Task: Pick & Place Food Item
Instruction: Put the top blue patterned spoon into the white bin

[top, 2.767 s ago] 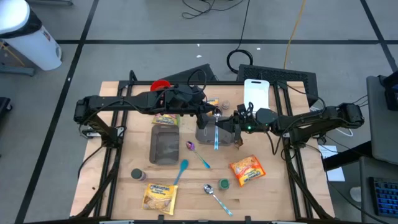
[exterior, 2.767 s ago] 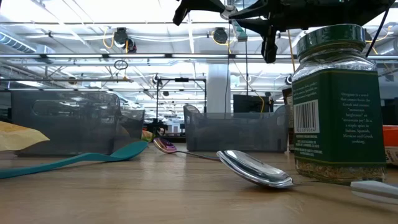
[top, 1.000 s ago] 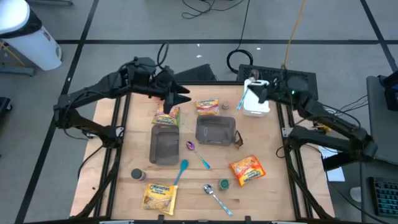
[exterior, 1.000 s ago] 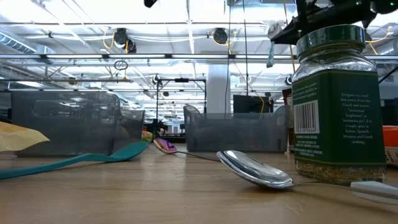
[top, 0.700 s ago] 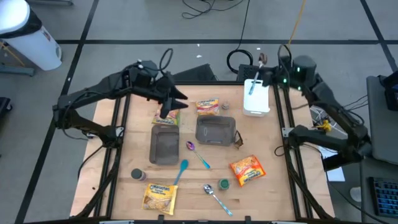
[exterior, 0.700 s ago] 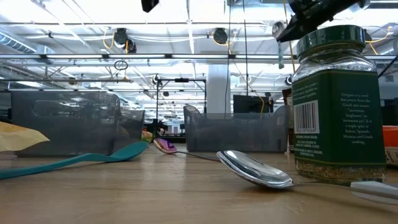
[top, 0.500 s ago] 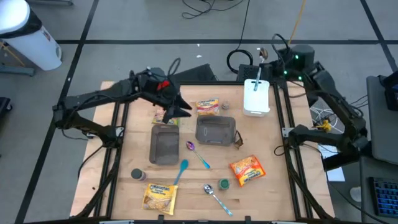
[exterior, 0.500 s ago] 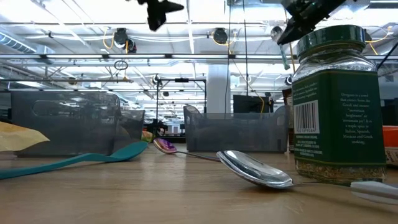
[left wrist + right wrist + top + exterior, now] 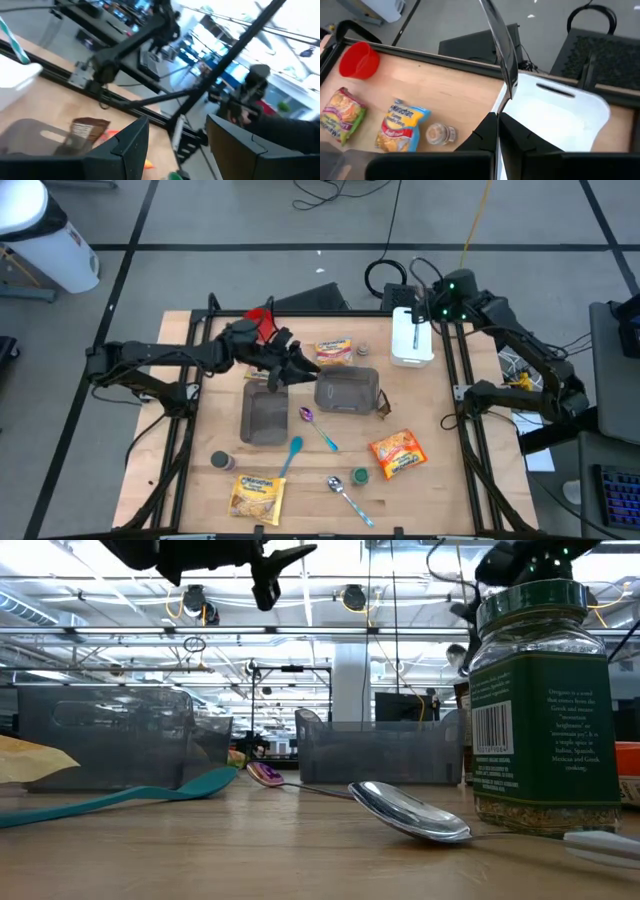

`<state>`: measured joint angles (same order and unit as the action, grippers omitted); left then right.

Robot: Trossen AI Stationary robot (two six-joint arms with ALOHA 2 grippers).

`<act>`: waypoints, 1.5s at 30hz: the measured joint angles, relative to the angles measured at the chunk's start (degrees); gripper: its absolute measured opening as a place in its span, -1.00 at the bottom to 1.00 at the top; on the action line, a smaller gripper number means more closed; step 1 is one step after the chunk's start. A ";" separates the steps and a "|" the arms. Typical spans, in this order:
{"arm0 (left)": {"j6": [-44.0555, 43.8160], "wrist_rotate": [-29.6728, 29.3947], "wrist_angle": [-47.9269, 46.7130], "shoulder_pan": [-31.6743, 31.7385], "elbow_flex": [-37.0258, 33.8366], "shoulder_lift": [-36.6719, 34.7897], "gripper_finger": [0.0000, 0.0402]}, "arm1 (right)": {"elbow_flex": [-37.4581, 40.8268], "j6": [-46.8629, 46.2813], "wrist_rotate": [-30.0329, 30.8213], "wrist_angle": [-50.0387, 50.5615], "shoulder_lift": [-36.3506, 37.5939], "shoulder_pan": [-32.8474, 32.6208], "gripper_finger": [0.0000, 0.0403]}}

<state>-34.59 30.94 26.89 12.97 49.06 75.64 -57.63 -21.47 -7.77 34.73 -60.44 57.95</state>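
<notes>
Overhead, ceiling lights [image 9: 345,597] illuminate the wooden table [image 9: 450,480].

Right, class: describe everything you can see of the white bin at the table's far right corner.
The white bin is a rectangular tub of smooth, glossy material, probably plastic, with rounded corners and a slot handle cut into its far end wall. It sits flat on the wooden table at the far right corner, beside the frame rail. A thin utensil is above it; in the right wrist view the shut right gripper holds that utensil over the bin. Nothing shows inside.
</notes>
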 joint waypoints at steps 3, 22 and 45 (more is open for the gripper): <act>0.18 -2.04 0.64 0.10 0.00 -0.01 0.03 | 5.64 -2.26 -0.04 -5.09 1.15 0.00 -1.00; -0.08 -8.13 0.39 1.93 0.00 0.00 0.03 | 27.29 -14.05 -1.31 -27.10 3.45 1.36 -1.00; -0.21 -9.05 0.25 2.51 0.02 -0.02 0.03 | 35.04 -27.59 1.75 -34.59 3.12 1.33 -1.00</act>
<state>-34.81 21.89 27.14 15.49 49.08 75.62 -22.59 -49.06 -6.03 0.14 -57.32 59.29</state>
